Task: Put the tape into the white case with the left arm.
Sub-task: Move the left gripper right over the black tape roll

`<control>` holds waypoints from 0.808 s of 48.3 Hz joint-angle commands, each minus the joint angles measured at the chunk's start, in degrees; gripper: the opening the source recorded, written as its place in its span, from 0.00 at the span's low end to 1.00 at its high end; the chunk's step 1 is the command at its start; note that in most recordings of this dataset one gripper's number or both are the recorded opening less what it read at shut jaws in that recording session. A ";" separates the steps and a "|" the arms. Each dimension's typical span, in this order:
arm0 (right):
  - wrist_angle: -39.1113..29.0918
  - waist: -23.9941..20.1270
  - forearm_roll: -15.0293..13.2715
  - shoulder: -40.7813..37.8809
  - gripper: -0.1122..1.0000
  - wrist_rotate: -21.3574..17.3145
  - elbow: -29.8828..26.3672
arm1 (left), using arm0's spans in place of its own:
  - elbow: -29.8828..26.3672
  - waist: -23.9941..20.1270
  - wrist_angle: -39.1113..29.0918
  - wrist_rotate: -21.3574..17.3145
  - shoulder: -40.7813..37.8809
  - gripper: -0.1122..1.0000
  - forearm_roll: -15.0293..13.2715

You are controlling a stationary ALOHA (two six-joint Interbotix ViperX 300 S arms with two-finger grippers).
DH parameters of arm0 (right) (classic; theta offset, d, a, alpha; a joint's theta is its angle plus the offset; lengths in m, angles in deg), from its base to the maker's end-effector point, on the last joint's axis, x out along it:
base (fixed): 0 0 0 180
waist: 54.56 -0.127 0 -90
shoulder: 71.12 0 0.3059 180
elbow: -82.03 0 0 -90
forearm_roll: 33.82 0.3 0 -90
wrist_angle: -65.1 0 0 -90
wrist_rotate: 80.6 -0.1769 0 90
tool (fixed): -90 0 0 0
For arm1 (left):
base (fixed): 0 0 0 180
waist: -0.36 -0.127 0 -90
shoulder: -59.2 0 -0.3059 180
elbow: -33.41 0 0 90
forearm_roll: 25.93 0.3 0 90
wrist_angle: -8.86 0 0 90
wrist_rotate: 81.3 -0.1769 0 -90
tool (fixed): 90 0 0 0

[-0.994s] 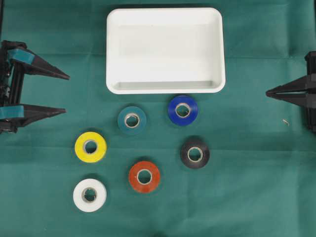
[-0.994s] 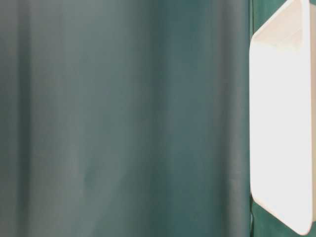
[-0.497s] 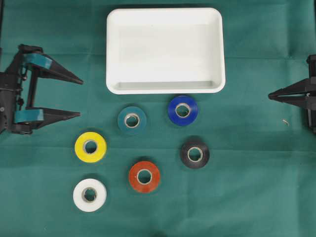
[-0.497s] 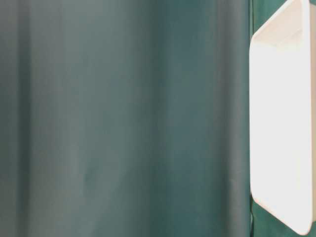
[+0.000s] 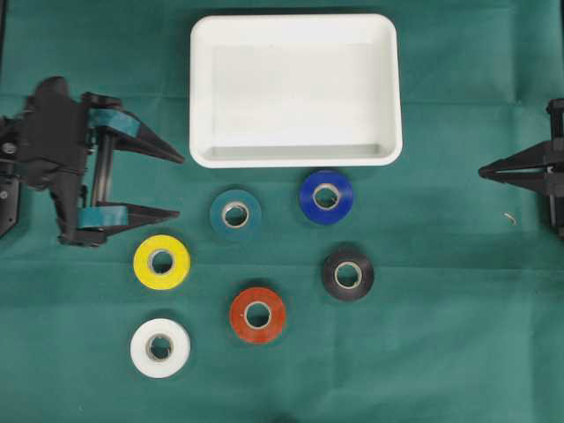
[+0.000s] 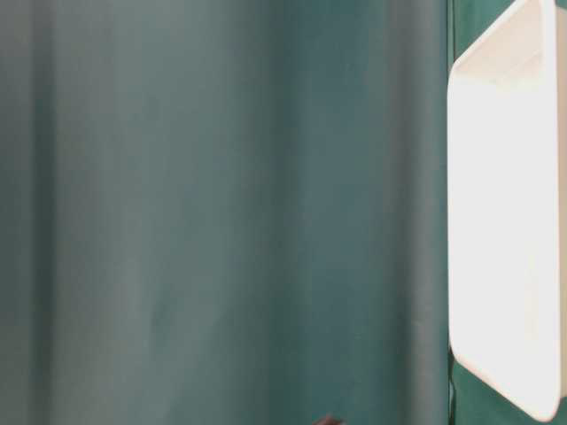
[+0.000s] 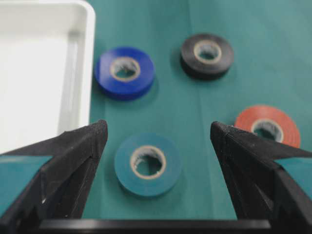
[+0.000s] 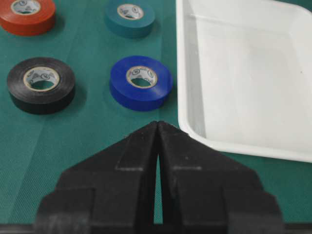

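Several tape rolls lie flat on the green cloth below the white case (image 5: 295,97): teal (image 5: 235,214), blue (image 5: 326,196), black (image 5: 347,273), red (image 5: 257,315), yellow (image 5: 161,262) and white (image 5: 159,347). My left gripper (image 5: 181,187) stands open left of the teal roll, its teal-striped fingers pointing right and nothing between them. In the left wrist view the teal roll (image 7: 147,164) lies just ahead between the open fingertips of the left gripper (image 7: 158,126). The white case (image 7: 44,73) shows to their left. My right gripper (image 5: 481,169) is shut at the right edge, holding nothing.
In the right wrist view the shut gripper (image 8: 157,124) points at the blue roll (image 8: 141,82), with the case's rim (image 8: 185,87) just to its right. The table-level view shows only green cloth and the case (image 6: 505,221) on edge.
My left arm has moved right, from the table's left edge toward the teal roll, fingers still wide apart. The right arm and all rolls have stayed put.
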 commanded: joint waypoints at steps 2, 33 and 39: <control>0.26 0.09 -0.09 -0.88 0.02 -0.09 -0.53 | -3.25 0.79 -0.62 -0.09 -2.64 1.00 -0.18; 0.35 0.09 -0.09 -0.97 0.02 -0.18 -0.09 | -12.83 2.20 -1.05 -0.35 -17.58 1.00 -0.09; 0.26 0.09 -0.09 -1.14 0.02 -0.18 -0.09 | -14.06 2.37 -1.05 -0.35 -18.90 1.00 -0.09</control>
